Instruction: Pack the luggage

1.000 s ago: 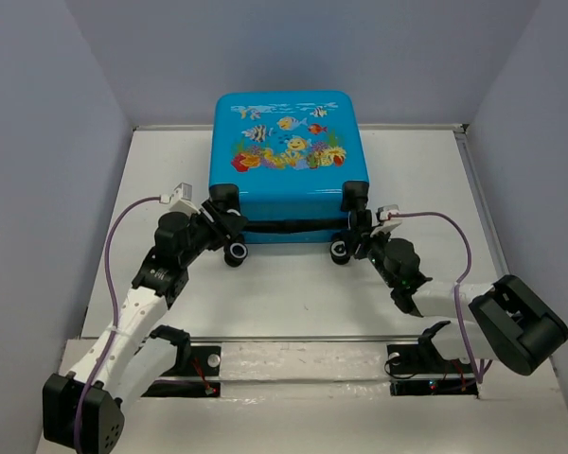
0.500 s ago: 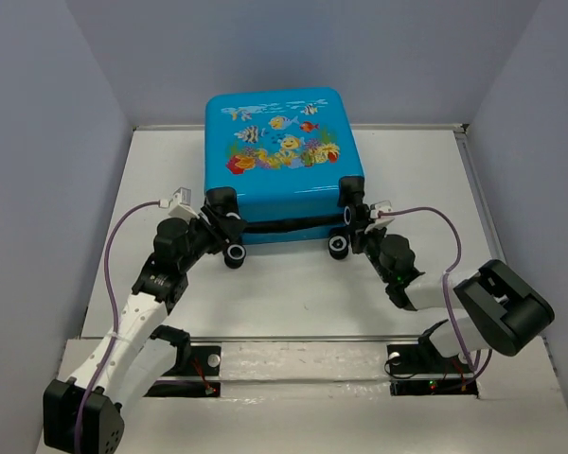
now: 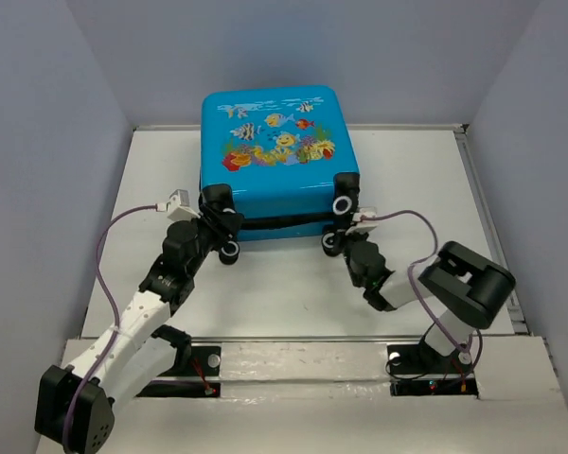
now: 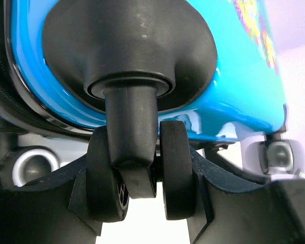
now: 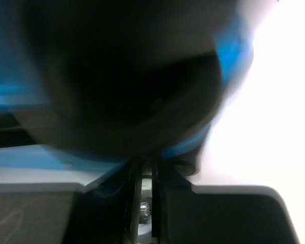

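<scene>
The left hand [image 4: 145,203] clasps a black twin wheel [image 4: 177,173] at centre frame. Blue luggage [image 4: 234,76] fills the frame's top.

Robot lab test cell: plain grey walls [image 3: 47,142] closely around a white table [image 3: 284,293].

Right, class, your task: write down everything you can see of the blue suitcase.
The luggage is a glossy bright-blue hard shell, closed, fish print facing up, a black seam band along its near side. It sits on the white table, far middle, wheel end toward the arms. Its black-and-white casters sit in black sockets; the left gripper clamps one twin wheel, the right gripper meets the other corner, grip unclear.
</scene>
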Action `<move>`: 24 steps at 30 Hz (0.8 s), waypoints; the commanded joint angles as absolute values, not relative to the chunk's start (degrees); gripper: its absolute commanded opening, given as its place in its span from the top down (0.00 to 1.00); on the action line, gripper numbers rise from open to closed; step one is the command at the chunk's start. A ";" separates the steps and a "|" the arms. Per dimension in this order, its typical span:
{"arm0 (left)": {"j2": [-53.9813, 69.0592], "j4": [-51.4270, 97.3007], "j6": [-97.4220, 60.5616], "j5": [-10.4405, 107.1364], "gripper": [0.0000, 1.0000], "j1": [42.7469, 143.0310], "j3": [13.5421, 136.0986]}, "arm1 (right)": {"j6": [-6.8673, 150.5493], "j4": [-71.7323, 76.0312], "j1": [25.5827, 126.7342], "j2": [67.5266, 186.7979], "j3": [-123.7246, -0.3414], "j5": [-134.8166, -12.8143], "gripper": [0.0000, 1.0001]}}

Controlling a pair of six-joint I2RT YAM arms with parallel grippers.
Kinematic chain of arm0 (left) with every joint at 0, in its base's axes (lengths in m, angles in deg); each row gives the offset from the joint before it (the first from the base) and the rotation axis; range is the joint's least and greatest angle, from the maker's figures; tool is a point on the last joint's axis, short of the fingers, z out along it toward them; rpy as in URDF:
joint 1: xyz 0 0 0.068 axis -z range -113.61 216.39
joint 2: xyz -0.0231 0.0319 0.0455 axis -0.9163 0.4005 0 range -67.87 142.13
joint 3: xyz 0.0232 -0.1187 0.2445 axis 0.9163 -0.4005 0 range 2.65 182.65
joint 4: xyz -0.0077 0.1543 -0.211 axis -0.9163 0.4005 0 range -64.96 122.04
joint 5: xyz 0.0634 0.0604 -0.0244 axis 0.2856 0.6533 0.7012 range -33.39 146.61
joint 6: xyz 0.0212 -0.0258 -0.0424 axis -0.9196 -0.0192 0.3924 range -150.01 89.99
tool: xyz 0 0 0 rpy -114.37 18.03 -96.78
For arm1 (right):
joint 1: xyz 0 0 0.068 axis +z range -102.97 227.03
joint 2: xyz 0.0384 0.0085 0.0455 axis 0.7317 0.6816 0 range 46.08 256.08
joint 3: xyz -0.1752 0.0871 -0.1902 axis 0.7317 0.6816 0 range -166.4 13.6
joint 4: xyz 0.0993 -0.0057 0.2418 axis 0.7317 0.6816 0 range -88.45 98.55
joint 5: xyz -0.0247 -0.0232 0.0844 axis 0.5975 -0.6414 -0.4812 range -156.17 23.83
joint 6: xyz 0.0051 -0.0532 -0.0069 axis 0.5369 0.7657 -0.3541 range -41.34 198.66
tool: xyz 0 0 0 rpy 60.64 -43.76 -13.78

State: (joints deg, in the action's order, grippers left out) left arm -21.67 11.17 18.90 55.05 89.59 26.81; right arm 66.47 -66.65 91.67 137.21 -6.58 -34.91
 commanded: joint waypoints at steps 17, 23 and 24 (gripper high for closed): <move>-28.22 7.97 15.08 46.33 0.94 89.26 33.50 | 67.78 -55.95 104.18 128.89 -11.12 -43.75 0.93; -34.73 15.11 12.00 46.85 0.94 79.76 34.64 | 58.89 -57.24 91.95 119.30 -0.38 -50.01 0.74; -34.99 15.72 11.65 46.68 0.94 78.18 34.90 | 58.36 -56.98 91.42 118.69 0.84 -49.83 0.62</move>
State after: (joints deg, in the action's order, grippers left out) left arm -28.75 22.32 16.05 49.08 82.79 30.09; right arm 63.39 -57.23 93.79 122.00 -2.26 -46.73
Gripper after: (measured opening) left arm 0.607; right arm 0.226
